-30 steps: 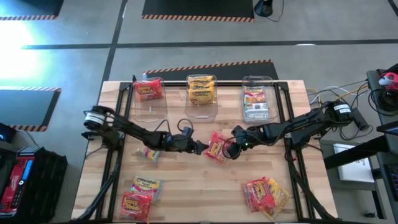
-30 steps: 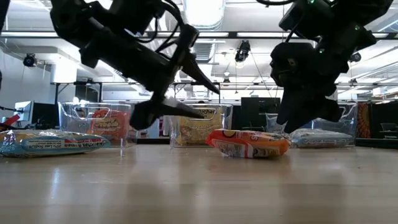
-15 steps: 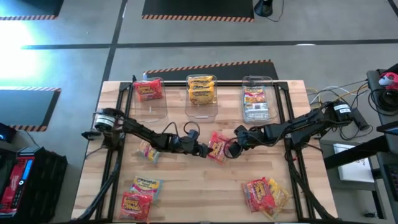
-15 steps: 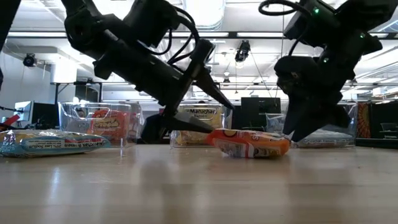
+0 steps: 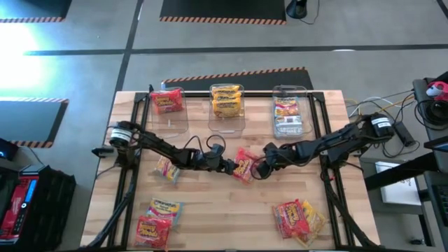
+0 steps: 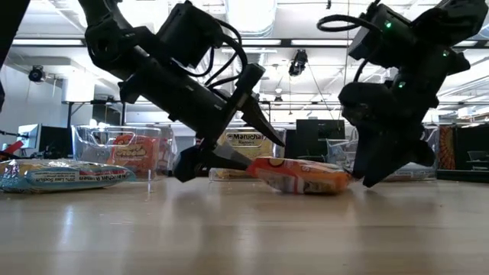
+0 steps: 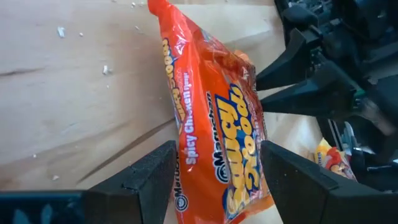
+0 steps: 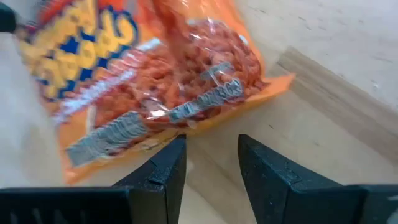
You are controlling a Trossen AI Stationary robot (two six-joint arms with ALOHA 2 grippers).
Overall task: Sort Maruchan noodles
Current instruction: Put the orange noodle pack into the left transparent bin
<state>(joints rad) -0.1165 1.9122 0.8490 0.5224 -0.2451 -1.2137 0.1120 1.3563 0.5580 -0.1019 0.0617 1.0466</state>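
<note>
An orange-red Maruchan noodle packet [image 5: 244,165] lies flat at the table's middle. My left gripper [image 5: 229,166] is at its left end, open and slanting down, and that end [image 7: 217,186] reaches in between the two fingers. My right gripper [image 5: 260,169] is low at the packet's right end, open by a narrow gap with only bare wood between its fingers [image 8: 211,140]. The packet's crimped edge [image 8: 186,127] lies just ahead of them. At the far edge, three clear bins hold red [image 5: 168,102], yellow [image 5: 227,100] and multicoloured [image 5: 287,112] packets. My left gripper straddles the packet's left end [image 6: 256,163] with one finger above it and one low by the table. I cannot tell whether either finger touches it. My right gripper's fingertips [image 6: 367,180] stand on or just over the table beside the packet's right end [image 6: 348,177]. I cannot tell whether they touch it.
One loose packet [image 5: 168,170] lies on the table just on the near side of my left arm. Piles of packets lie at the near left [image 5: 157,217] and near right [image 5: 297,218]. Black rails [image 5: 323,119] run along the table's sides.
Both grippers have sunk toward the table and closed in on the orange-red packet, the left from its left side and the right from its right. The gap between each gripper's fingers looks unchanged.
</note>
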